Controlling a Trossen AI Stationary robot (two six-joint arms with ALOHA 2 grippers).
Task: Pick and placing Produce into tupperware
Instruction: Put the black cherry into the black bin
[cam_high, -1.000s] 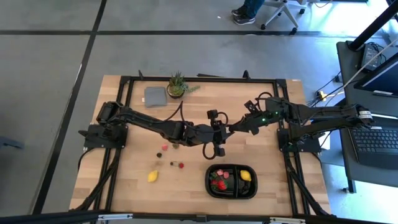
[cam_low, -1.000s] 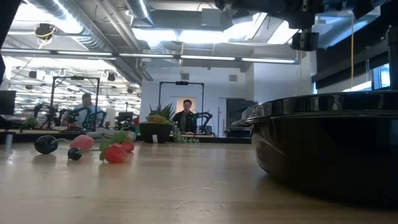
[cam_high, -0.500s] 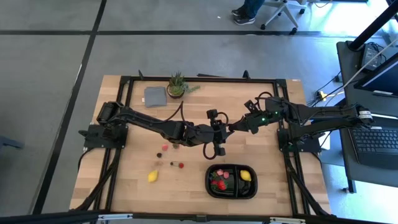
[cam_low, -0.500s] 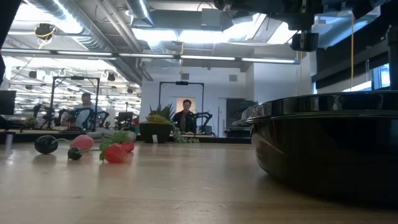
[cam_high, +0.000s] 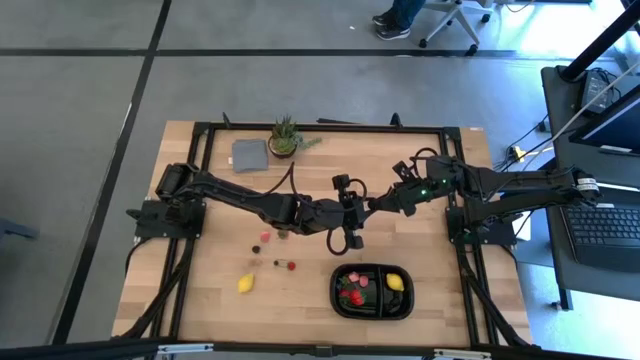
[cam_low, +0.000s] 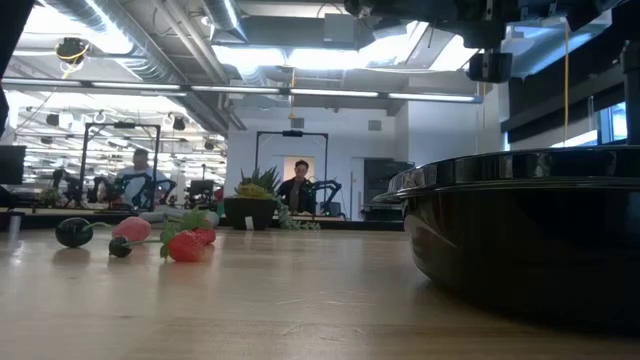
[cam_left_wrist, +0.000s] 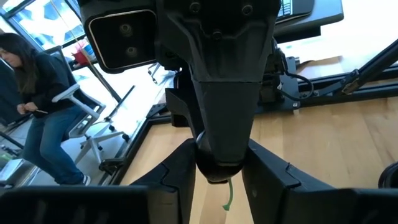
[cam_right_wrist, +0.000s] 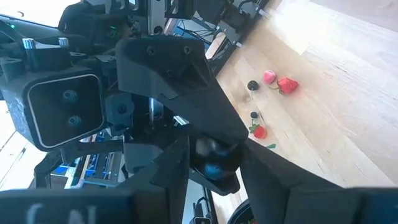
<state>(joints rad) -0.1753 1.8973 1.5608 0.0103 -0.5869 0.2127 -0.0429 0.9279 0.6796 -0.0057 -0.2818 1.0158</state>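
Note:
Both grippers meet above the table's middle, beyond the black tray (cam_high: 372, 305). My left gripper (cam_high: 357, 213) (cam_left_wrist: 217, 182) and my right gripper (cam_high: 367, 208) (cam_right_wrist: 214, 167) face each other, both shut on one dark cherry (cam_left_wrist: 217, 170) (cam_right_wrist: 213, 160) with a green stem (cam_left_wrist: 227, 198). The tray holds red strawberries (cam_high: 350, 293) and a lemon (cam_high: 395, 283). A second lemon (cam_high: 246, 283) lies loose on the table. Pink bits, cherries and strawberries (cam_high: 265, 238) (cam_high: 291, 266) lie left of the tray. The low view shows them too: a strawberry (cam_low: 186, 247), a pink bit (cam_low: 132, 229), a cherry (cam_low: 72, 232). My left gripper has the cherry's round body (cam_left_wrist: 214, 175) between its two fingers, coming level from the table's left. The cherry is clear of the table, and its stem hangs down. My right gripper has the same cherry (cam_right_wrist: 216, 169) between its fingers, coming level from the right, opposite the left gripper. Its own fingers hide the exact spot of contact.
A potted plant (cam_high: 285, 135) and a grey cloth (cam_high: 250, 153) sit near the table's far edge. Bare wood lies between the loose fruit and the tray. A seated person (cam_left_wrist: 31, 93) and others (cam_low: 297, 187) show in the room beyond the table.

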